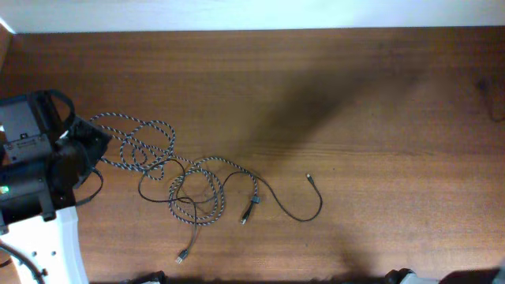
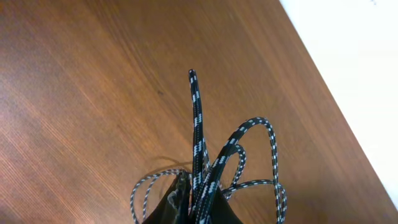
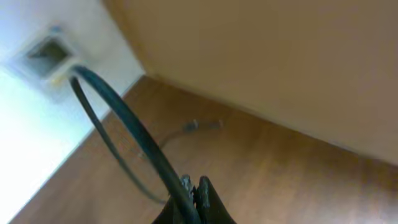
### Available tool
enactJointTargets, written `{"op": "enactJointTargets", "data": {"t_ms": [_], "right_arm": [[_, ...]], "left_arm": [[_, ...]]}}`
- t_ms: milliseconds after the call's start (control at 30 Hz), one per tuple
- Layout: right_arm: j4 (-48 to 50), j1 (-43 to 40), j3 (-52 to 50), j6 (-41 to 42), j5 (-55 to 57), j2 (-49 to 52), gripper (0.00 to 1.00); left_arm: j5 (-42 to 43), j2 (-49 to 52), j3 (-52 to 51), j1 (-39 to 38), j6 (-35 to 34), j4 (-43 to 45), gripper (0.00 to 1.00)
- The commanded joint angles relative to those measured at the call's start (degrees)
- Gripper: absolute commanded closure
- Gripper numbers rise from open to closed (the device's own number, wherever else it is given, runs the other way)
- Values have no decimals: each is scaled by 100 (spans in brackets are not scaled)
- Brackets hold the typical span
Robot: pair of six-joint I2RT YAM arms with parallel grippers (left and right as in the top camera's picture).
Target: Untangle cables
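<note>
The braided black-and-white speckled cable [image 1: 150,150] lies in tangled loops on the left half of the table. The thinner plain black cable [image 1: 296,213] runs through those loops and ends in a small plug [image 1: 308,177] to the right. My left gripper [image 1: 96,143] is at the left end of the tangle, shut on several speckled strands [image 2: 198,143], which rise from the jaws [image 2: 198,198] in the left wrist view. My right gripper [image 3: 194,190] is shut and held off the table. A small plug [image 3: 202,124] lies on the wood beyond it.
A dark cable held in the jaws loops across the right wrist view. The left arm's body [image 1: 35,170] fills the left edge. Part of the right arm [image 1: 402,276] shows at the bottom edge. The table's far edge [image 1: 252,31] meets a white wall.
</note>
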Motion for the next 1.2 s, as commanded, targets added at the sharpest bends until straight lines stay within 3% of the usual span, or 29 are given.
{"op": "enactJointTargets", "data": {"t_ms": [0,200,300,333,400,433,467,667,800,867,967,1167], "right_arm": [[57,-518,33,7,476,444,96],[-31,-1563,33,205,612,575,96],[-302,-2332,35,1419,625,568,96],[-417,-2643,33,1801,219,549,96],[-63,-3206,35,1832,-1917,498,96],[20,-3379,35,1829,-2236,501,96],[9,-3477,33,1773,-1838,503,96],[-761,-3171,33,1659,-726,1071,96],[-1213,-3067,33,1659,-1207,1488,96],[-1193,-2583,33,1346,-1165,1488,96],[-1307,-1928,33,1333,542,1493,96],[-1410,-1864,33,1314,1228,2197,91]], "left_arm": [[-59,-13,98,17,50,-48,100],[-55,-13,98,17,48,-125,100],[-15,-13,98,17,48,-144,100],[-15,-13,98,17,48,-146,100],[-20,-13,98,17,50,-127,100],[-20,-13,98,17,50,-146,100],[-20,-13,98,17,50,-195,100],[-20,-13,98,17,50,-232,100],[-20,-13,98,17,50,-278,100],[-20,-13,98,17,50,-282,100],[-20,-13,98,17,50,-304,100],[-20,-13,98,17,50,-378,100]]}}
